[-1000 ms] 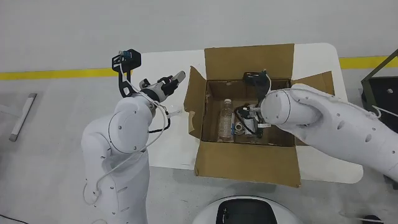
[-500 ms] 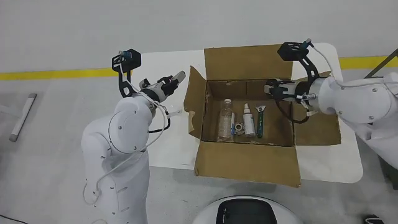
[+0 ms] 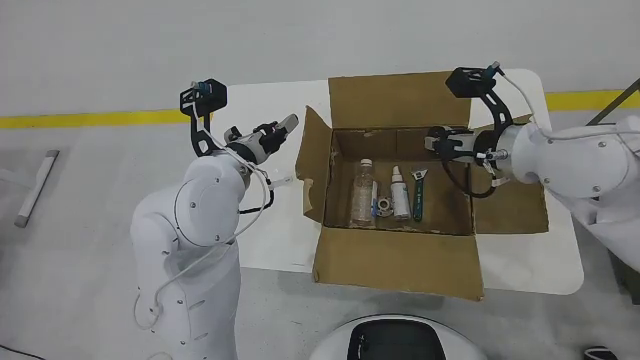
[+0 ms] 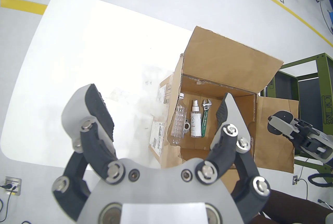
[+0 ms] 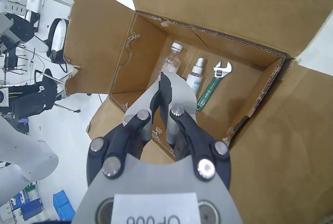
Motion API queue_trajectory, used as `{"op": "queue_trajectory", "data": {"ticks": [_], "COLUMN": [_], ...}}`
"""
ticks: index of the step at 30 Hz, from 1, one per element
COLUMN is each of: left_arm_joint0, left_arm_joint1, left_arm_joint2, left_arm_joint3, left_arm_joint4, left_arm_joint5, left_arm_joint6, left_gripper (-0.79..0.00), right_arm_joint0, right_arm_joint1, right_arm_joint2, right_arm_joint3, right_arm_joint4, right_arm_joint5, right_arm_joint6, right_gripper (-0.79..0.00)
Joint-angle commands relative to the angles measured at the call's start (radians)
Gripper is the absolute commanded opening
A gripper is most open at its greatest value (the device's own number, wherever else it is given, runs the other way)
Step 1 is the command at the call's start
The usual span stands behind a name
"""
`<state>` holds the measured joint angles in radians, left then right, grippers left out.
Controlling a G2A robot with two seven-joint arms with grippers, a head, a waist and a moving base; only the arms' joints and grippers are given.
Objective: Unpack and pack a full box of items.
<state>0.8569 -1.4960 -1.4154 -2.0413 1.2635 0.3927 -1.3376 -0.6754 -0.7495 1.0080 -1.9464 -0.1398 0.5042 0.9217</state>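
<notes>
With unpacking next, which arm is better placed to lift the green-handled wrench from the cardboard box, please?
Likely right: the shut right gripper hangs nearest the wrench; the left gripper hovers outside the box.

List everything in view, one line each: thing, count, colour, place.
cardboard box: one, brown, open, on the table
table: one, white, under the box
plastic bottle: one, clear, lying in the box
spray bottle: one, white, beside the plastic bottle
small metal part: one, grey, between the two bottles
wrench: one, green-handled, beside the spray bottle
floor lines: two, yellow, beyond the table
rack: one, green, past the table
left gripper: one, open, over the table beside the box
right gripper: one, shut, above the box
</notes>
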Motion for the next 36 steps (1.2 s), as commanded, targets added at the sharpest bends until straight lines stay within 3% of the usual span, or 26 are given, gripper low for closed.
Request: {"op": "queue_trajectory", "data": {"ticks": [1, 20, 21, 30, 34, 36], "left_arm_joint0": [0.000, 0.000, 0.000, 0.000, 0.000, 0.000], "left_arm_joint1": [0.000, 0.000, 0.000, 0.000, 0.000, 0.000], "left_arm_joint2": [0.000, 0.000, 0.000, 0.000, 0.000, 0.000], "left_arm_joint3": [0.000, 0.000, 0.000, 0.000, 0.000, 0.000], "left_arm_joint4": [0.000, 0.000, 0.000, 0.000, 0.000, 0.000], "left_arm_joint5": [0.000, 0.000, 0.000, 0.000, 0.000, 0.000], "left_arm_joint6": [0.000, 0.000, 0.000, 0.000, 0.000, 0.000], "left_gripper": [0.000, 0.000, 0.000, 0.000, 0.000, 0.000], "right_arm_joint0": [0.000, 0.000, 0.000, -0.028, -0.023, -0.031], "right_arm_joint1": [0.000, 0.000, 0.000, -0.009, -0.016, -0.018], "right_arm_joint2": [0.000, 0.000, 0.000, 0.007, 0.017, 0.032], "right_arm_joint3": [0.000, 0.000, 0.000, -0.027, -0.026, -0.019], "right_arm_joint4": [0.000, 0.000, 0.000, 0.003, 0.002, -0.004], "right_arm_joint5": [0.000, 0.000, 0.000, -0.004, -0.105, -0.155], "right_arm_joint6": [0.000, 0.000, 0.000, -0.061, -0.120, -0.172], "right_gripper": [-0.785, -0.785, 0.000, 0.000, 0.000, -0.785]}}
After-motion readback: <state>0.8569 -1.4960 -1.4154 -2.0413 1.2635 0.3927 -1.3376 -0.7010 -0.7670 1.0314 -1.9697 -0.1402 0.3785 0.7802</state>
